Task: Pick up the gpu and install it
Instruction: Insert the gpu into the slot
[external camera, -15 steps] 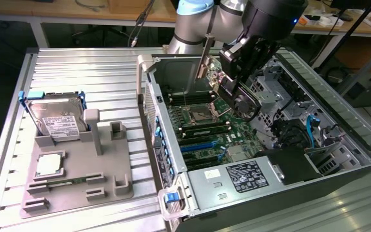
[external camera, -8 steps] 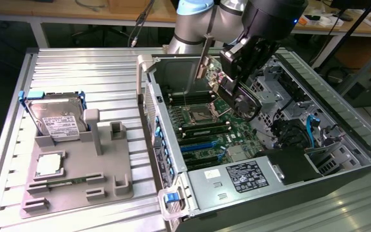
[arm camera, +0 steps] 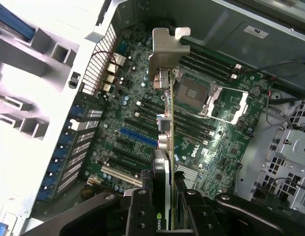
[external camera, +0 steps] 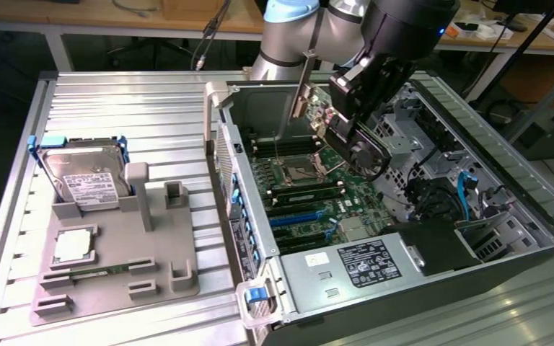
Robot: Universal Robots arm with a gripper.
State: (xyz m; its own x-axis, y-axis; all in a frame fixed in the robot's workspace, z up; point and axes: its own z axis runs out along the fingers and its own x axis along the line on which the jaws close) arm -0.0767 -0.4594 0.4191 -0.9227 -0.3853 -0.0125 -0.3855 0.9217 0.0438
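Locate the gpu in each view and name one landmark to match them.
Exterior view: gpu near top centre, held above the motherboard.
Wrist view: gpu seen edge-on, running from the end effector out to its silver bracket.
Shared landmark: the open CPU socket, on the board just beside the card.

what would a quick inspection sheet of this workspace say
surface: ribbed grey metal table, grey moulded parts tray on it
job's things: thin dark gpu card with silver end bracket held on edge above the green motherboard in the open computer case
clutter: silver hard drive with white label, slim green ram stick, in the tray
grippers: black gripper shut on the gpu card
cables: blue cables inside the case
surroundings: wooden workbenches behind
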